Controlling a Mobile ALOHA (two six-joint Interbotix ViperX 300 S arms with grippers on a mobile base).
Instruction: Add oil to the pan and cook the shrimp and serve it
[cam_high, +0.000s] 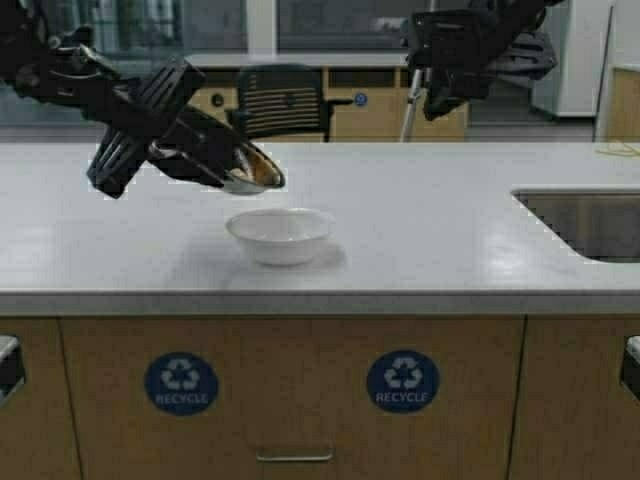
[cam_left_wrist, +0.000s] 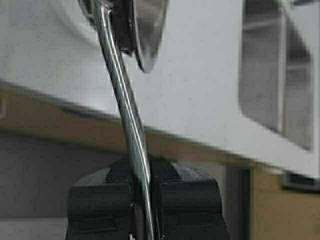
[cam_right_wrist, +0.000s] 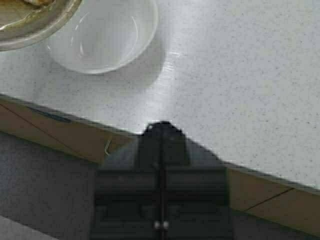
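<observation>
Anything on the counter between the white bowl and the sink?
No: between the white bowl and the sink the counter is bare, per the high view.

My left jaws hold the pan (cam_high: 250, 172) tilted above the worktop (cam_high: 450, 240), just behind and left of the bowl (cam_high: 280, 235). The sink (cam_high: 585, 222) sits in the worktop, far right.
</observation>
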